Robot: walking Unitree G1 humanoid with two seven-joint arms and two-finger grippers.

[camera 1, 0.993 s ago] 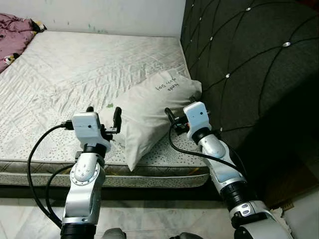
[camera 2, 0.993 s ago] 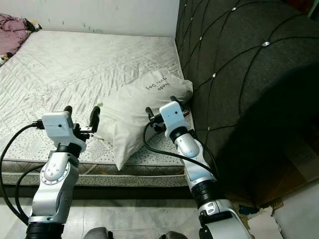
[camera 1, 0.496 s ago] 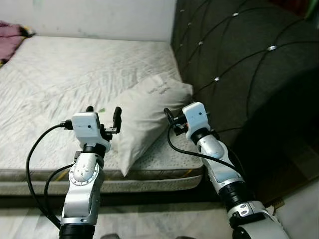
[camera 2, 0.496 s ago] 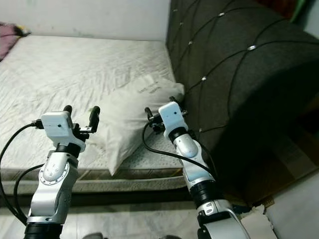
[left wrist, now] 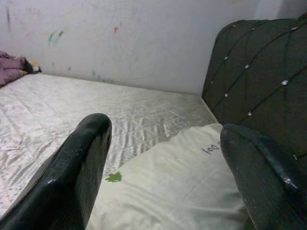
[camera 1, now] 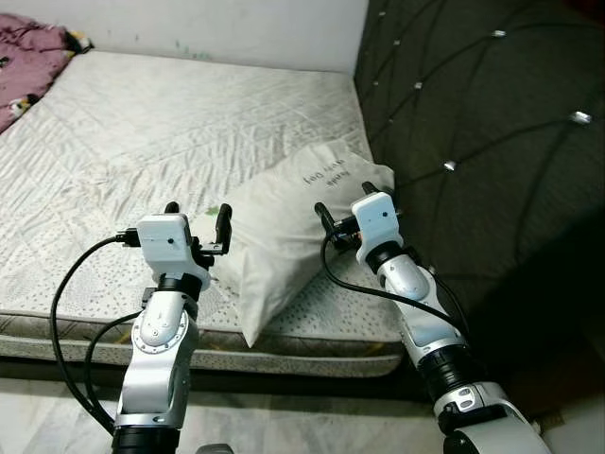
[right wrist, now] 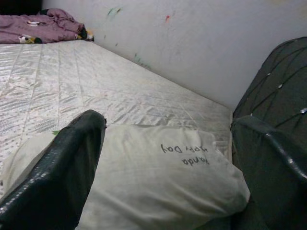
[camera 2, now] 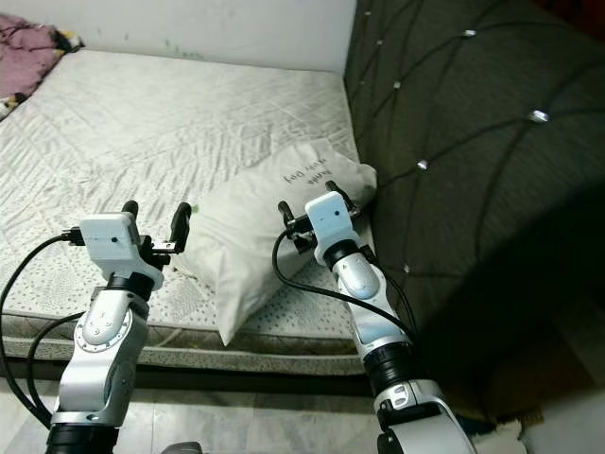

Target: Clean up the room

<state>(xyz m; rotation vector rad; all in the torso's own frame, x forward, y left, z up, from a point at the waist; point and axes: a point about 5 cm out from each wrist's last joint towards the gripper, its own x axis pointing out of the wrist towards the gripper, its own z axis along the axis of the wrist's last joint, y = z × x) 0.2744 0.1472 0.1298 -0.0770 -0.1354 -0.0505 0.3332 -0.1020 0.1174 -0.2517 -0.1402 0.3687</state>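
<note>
- Left eye view, nearest the camera: a strip of pale floor (camera 1: 57, 416) runs along the bottom of the frame, below the front edge of the mattress (camera 1: 142, 123).
- One mattress fills the left and centre of the frame, and most of its quilted top lies bare from the front edge up to the wall (camera 1: 236, 24) at the top.
- Left gripper (camera 1: 197, 222) is raised at lower left of centre, over the front part of the mattress and just beside the near left corner of the pillow (camera 1: 284, 236); its two black fingers stand well apart and hold nothing.
- Left wrist view shows both fingers (left wrist: 72, 177) wide open with the pillow lying beyond them, not between them.
- Right gripper (camera 1: 354, 213) is at centre right, over the right part of the pillow; its fingers are spread wide and grip nothing, though whether they touch the fabric I cannot tell.
- One white pillow lies tilted at the mattress's right side, its near corner hanging over the front edge and its far corner against the headboard (camera 1: 492, 123).
- One dark tufted headboard closes off the whole right side of the frame.
- One heap of purple bedding (camera 1: 28, 57) sits at upper left, on the far corner of the mattress.
</note>
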